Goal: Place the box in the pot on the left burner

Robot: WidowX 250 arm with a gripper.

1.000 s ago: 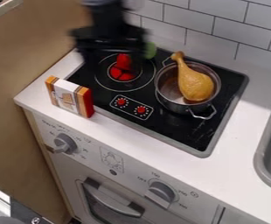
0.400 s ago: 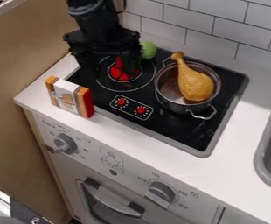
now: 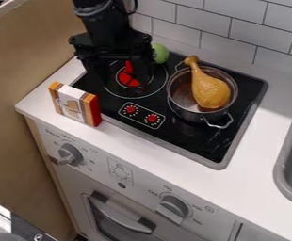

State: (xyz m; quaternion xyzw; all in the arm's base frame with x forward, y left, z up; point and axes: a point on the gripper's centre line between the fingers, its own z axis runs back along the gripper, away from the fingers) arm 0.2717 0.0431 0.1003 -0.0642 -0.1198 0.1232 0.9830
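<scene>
My gripper (image 3: 122,76) hangs above the left burner (image 3: 112,86) with its two fingers apart, so it is open. The box (image 3: 75,104), white with orange and red ends, stands upright on the white counter at the stove's left front corner, apart from the gripper. To the right, a metal pot (image 3: 190,113) sits on the right side of the black stovetop. A brown drumstick (image 3: 210,92) leans inside it, its thin end over the pot's back rim. Part of the left burner is hidden behind the gripper.
A green round object (image 3: 160,53) lies at the back of the stovetop, right beside the gripper. Something red (image 3: 129,68) shows behind the fingers. Tiled wall (image 3: 227,44) runs along the back, and a grey sink (image 3: 284,164) is at the right edge.
Compared with one second ago, the gripper is slightly lower over the left burner. Since the later earlier frame it has barely moved. Box, pot and drumstick have stayed put.
</scene>
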